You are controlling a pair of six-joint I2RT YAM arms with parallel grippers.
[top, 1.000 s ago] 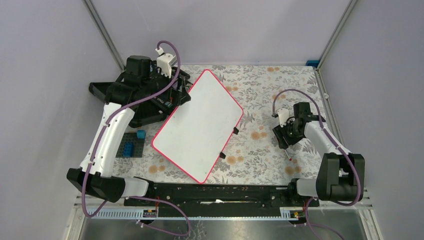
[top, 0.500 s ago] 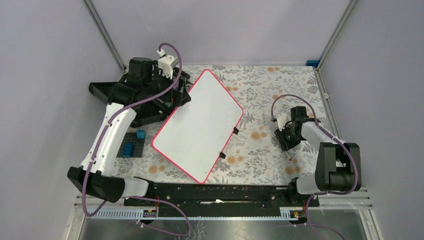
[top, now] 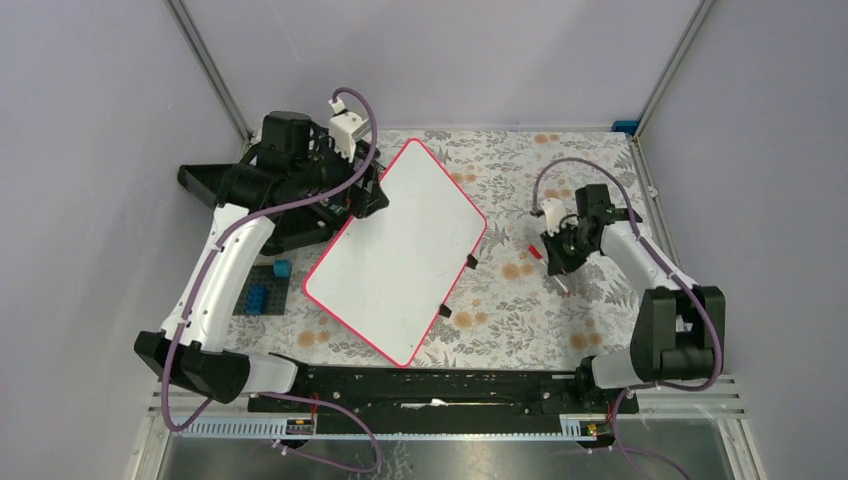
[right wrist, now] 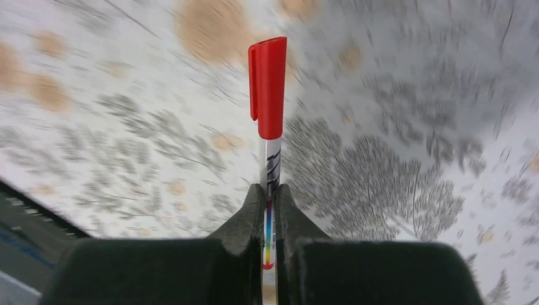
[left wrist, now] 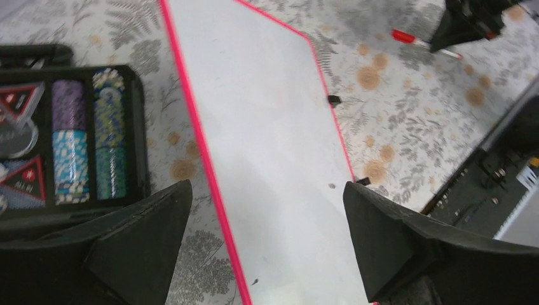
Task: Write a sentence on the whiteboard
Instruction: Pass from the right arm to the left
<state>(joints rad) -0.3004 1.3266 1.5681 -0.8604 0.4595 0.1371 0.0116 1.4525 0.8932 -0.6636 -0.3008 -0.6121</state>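
Marker [right wrist: 267, 89] tight in right claw [right wrist: 268, 192]

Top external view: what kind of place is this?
Probably a lab robot cell, not a home: plain walls on aluminium posts, left arm and right arm bolted to a rail, a whiteboard on a floral tablecloth, marker in the right pincer.

A: From where is the scene overlooked?
B: The table [top: 560, 170] is viewed whole, steeply downward, from high behind the arm bases.
A: And the wrist views?
B: The whiteboard [left wrist: 273, 146] is seen obliquely from the left wrist, fairly near; the marker [right wrist: 267, 82] is seen very close from the right. Both are shared with the top view.
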